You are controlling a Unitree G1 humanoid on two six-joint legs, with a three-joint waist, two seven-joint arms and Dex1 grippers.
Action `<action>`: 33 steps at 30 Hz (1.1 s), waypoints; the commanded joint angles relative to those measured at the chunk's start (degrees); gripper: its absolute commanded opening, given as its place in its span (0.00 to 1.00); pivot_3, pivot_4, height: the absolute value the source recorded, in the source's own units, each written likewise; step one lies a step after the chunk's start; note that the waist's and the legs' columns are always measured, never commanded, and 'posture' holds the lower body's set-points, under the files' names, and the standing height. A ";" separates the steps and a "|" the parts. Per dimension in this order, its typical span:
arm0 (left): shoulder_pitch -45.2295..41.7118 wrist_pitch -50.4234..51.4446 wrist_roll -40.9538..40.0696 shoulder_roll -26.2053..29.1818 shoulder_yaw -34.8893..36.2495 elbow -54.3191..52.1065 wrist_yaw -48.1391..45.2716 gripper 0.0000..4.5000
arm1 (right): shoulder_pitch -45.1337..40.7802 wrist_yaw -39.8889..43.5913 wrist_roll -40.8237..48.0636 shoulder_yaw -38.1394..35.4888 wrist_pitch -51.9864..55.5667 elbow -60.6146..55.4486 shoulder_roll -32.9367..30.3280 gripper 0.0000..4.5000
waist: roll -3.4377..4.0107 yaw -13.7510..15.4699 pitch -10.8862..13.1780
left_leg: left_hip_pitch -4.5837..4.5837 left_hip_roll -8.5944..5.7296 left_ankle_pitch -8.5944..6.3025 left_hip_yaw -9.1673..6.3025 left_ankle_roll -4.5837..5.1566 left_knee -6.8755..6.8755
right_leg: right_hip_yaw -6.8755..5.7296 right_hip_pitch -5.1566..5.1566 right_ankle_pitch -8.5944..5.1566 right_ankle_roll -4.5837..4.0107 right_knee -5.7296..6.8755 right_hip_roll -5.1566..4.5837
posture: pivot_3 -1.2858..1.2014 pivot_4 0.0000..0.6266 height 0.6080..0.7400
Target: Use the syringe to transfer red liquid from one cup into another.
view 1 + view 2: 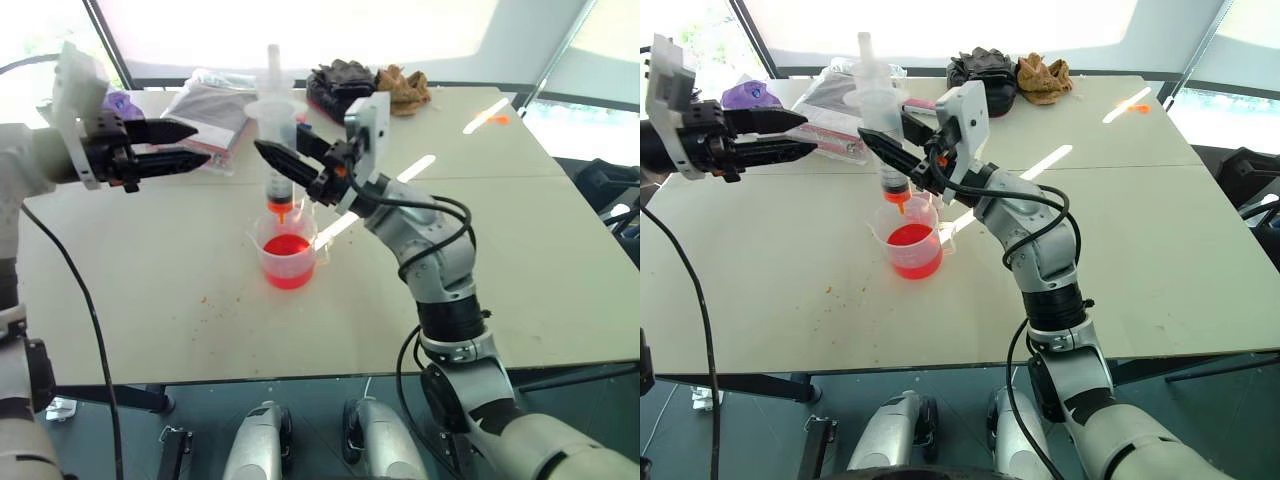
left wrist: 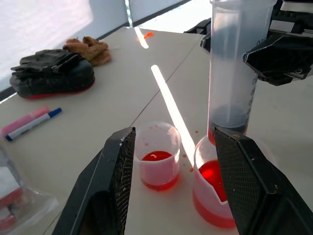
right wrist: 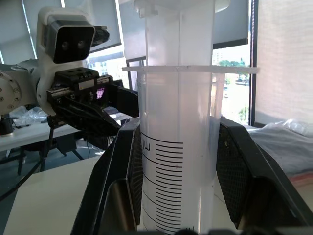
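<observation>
My right gripper (image 1: 280, 140) is shut on the barrel of the syringe (image 1: 277, 150), holding it upright over the table. The white plunger rises above the flange. The orange tip (image 1: 279, 207) hangs just above the wider cup (image 1: 288, 255), which has a pouring lip and holds red liquid (image 1: 288, 248). Behind that cup stands the narrower clear cup (image 2: 157, 156) with a little red liquid (image 2: 155, 157) in it. My left gripper (image 1: 198, 144) is open, level and off to the left of the syringe, holding nothing. In the left wrist view both cups lie between its fingers (image 2: 115, 181).
At the far side of the table lie black gloves (image 1: 340, 80), brown gloves (image 1: 403, 85), a plastic bag (image 1: 210, 105) and a purple object (image 1: 122, 103). A pink and a blue marker (image 2: 32, 122) lie near the gloves. The table's front edge (image 1: 300, 375) is close to me.
</observation>
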 commanded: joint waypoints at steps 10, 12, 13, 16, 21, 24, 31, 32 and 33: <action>-1.76 -8.02 2.12 -5.46 2.32 4.21 7.85 0.57 | -17.00 -0.65 -2.29 -5.04 -13.16 18.97 -0.38 0.35 | 0.01 -0.33 0.00 | 0.05 -0.01 0.01 0.04 -0.01 0.00 | 0.01 -0.01 0.01 -0.01 0.05 0.04 | 0.52 0.24 1.00; -1.81 -9.31 2.68 -6.19 1.91 4.63 8.17 0.57 | -20.12 0.61 -3.66 -5.37 -17.78 26.56 -0.21 0.35 | 0.01 -0.28 0.00 | 0.05 0.00 0.01 0.06 -0.01 -0.03 | 0.01 0.01 0.01 0.00 0.00 0.04 | 0.52 0.24 1.00; -1.89 -9.92 2.96 -6.50 1.80 4.90 8.28 0.57 | -21.43 1.22 -4.38 -5.43 -19.98 30.07 -0.11 0.35 | 0.00 -0.27 0.00 | 0.05 -0.01 0.01 0.07 0.00 -0.04 | 0.01 0.01 0.01 0.00 -0.02 0.03 | 0.52 0.24 1.00; -2.63 -12.12 4.03 -7.49 1.63 6.17 8.93 0.57 | -24.18 3.05 -6.05 -5.51 -25.62 38.40 0.26 0.35 | -0.01 -0.22 0.01 | 0.05 -0.02 0.01 0.11 0.00 -0.04 | 0.03 0.02 0.01 0.00 -0.02 0.00 | 0.52 0.24 1.00; -8.41 -17.81 6.84 -10.35 0.14 12.15 9.67 0.57 | -26.89 5.51 -8.23 -5.64 -32.38 49.23 1.08 0.35 | -0.02 -0.20 0.02 | 0.05 -0.01 0.01 0.12 -0.01 -0.04 | 0.02 0.02 0.01 0.00 -0.01 0.00 | 0.52 0.24 1.00; -13.78 -21.46 8.74 -11.67 -1.67 17.63 7.41 0.57 | -27.29 6.27 -8.89 -5.80 -34.37 52.39 1.55 0.35 | -0.02 -0.28 0.02 | 0.05 -0.01 0.01 0.12 -0.01 -0.04 | 0.02 0.02 0.01 0.01 -0.01 0.00 | 0.52 0.24 1.00; -30.86 -30.42 13.74 -14.85 -4.36 39.77 1.63 0.57 | -27.32 7.31 -9.79 -5.93 -36.00 54.93 2.81 0.35 | -0.02 -0.34 0.02 | 0.05 -0.06 0.03 0.25 -0.03 -0.05 | 0.00 0.01 0.01 0.01 -0.01 0.02 | 0.52 0.24 1.00; -32.46 -31.74 14.57 -15.37 -4.80 42.05 0.88 0.57 | -27.30 7.37 -9.86 -5.97 -36.04 54.96 2.97 0.35 | -0.02 -0.33 0.02 | 0.05 -0.05 0.03 0.25 -0.04 -0.06 | 0.01 0.01 0.01 0.02 -0.01 0.01 | 0.52 0.24 1.00; -34.06 -32.98 15.31 -15.96 -5.11 44.39 0.37 0.57 | -27.25 7.39 -9.97 -5.99 -36.14 54.98 3.12 0.35 | -0.02 -0.33 0.02 | 0.05 -0.05 0.04 0.26 -0.05 -0.06 | 0.00 0.01 0.01 0.02 0.00 0.01 | 0.52 0.24 1.00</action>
